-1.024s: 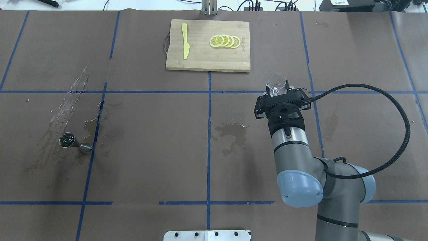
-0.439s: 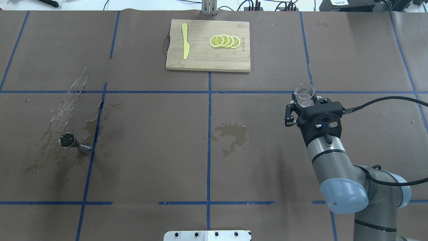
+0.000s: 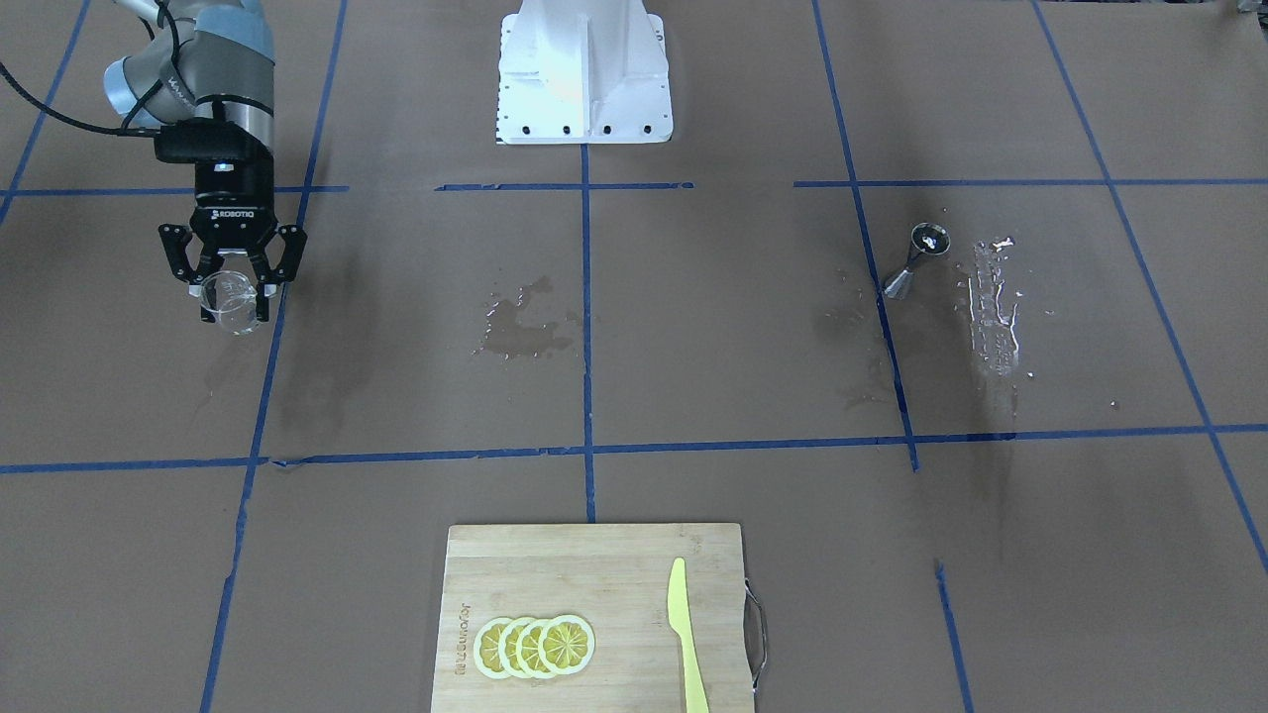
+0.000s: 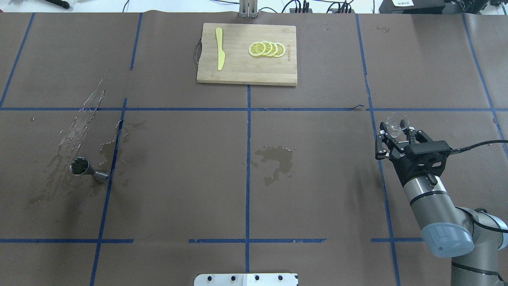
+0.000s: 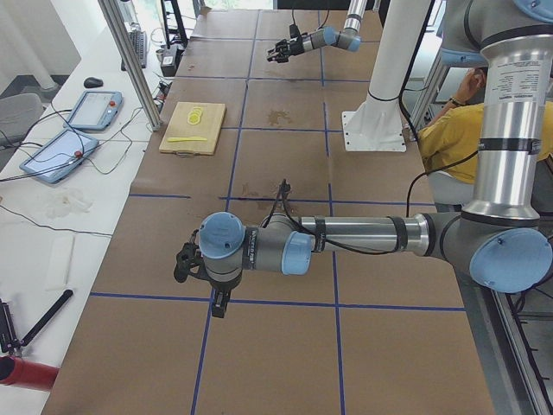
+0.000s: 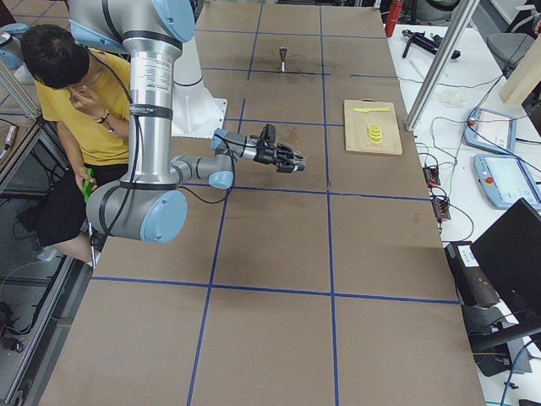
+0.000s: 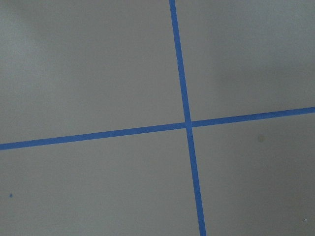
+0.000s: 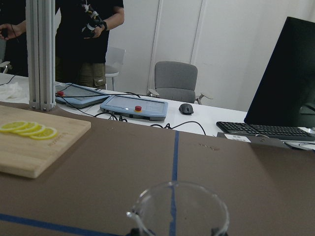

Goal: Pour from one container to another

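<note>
My right gripper [image 4: 397, 128] is shut on the small clear glass cup [image 4: 395, 121], holding it upright above the table's right side. The front-facing view shows the same right gripper [image 3: 233, 289] and glass cup [image 3: 230, 297], and the glass cup's [image 8: 179, 209] rim fills the bottom of the right wrist view. I cannot tell what the cup contains. The steel jigger [image 4: 85, 170] stands far off on the left, on the wet table top, also seen as the jigger [image 3: 916, 259] from the front. My left gripper [image 5: 183, 264] shows only in the left side view, high over the table; open or shut I cannot tell.
A wooden cutting board [image 4: 246, 73] with lemon slices [image 4: 266, 49] and a yellow knife [image 4: 219, 49] lies at the far middle. A wet patch [image 4: 278, 157] marks the centre, and streaks of spilled liquid [image 4: 79, 123] lie by the jigger. A person in yellow [image 6: 76, 101] sits beside the robot.
My right arm has swung to the right and a little nearer the robot, carrying the glass cup with it. The jigger has stayed put.
</note>
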Controlling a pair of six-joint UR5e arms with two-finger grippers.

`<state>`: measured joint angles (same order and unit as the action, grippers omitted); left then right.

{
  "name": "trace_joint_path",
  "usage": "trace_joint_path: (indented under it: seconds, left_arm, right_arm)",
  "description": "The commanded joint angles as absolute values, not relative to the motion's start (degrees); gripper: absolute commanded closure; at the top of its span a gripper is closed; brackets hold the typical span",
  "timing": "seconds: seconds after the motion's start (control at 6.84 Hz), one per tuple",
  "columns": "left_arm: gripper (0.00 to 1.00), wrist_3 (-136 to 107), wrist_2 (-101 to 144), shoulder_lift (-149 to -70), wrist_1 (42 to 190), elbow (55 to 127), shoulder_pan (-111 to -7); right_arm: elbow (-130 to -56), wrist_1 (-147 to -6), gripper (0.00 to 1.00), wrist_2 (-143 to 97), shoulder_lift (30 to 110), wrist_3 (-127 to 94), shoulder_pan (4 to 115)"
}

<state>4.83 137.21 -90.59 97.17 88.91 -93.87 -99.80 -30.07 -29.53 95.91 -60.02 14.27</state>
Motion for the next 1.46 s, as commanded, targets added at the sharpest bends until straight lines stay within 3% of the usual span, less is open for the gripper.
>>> trace_joint_path:
  seconds: [0.0, 1.02, 1.32]
  left_arm:
    - [0.00, 4.83, 137.20, -90.62, 97.21, 88.95, -93.87]
    - [0.00, 4.83, 137.37, -90.62, 97.29, 88.86, -93.87]
    - [0.00, 4.75, 137.37, -90.70, 97.29, 88.94, -93.87]
  right_arm:
    - [-88.53, -15.43, 1.00, -24.36, 96.50, -61.17, 10.31]
    - [-85.96, -15.38, 1.00, -22.32, 95.80, -60.73, 4.57]
    - [-85.96, -15.29, 0.71, -23.20, 95.63, -60.91, 4.57]
